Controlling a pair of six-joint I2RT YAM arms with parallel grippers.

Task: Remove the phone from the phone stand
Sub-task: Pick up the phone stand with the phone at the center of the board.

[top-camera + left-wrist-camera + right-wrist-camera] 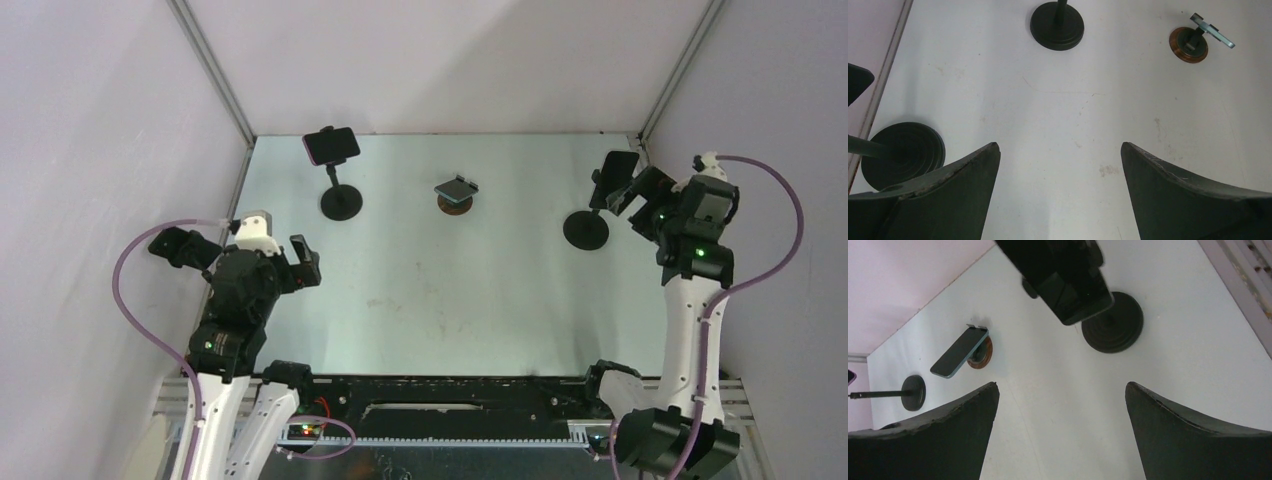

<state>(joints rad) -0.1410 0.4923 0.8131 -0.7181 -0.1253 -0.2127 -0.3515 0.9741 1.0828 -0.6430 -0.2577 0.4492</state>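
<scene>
Three phone stands show in the top view. At the right, a dark phone (618, 165) sits clamped on a black stand (585, 230). My right gripper (632, 195) hangs open right beside it. In the right wrist view that phone (1075, 287) is above and ahead of the right gripper (1062, 385), over its round base (1113, 322), with nothing between the fingers. At the back left, a pink-edged phone (331, 145) sits on another black stand (341, 202). My left gripper (305, 262) is open and empty over the table on the left, its jaws (1059, 145) wide apart.
A third phone (456, 187) lies tilted on a low brown stand (455, 203) at back centre. In the left wrist view a black round base (903, 155) sits close at the near left, its pole running off the frame. Walls enclose the table on the left, back and right.
</scene>
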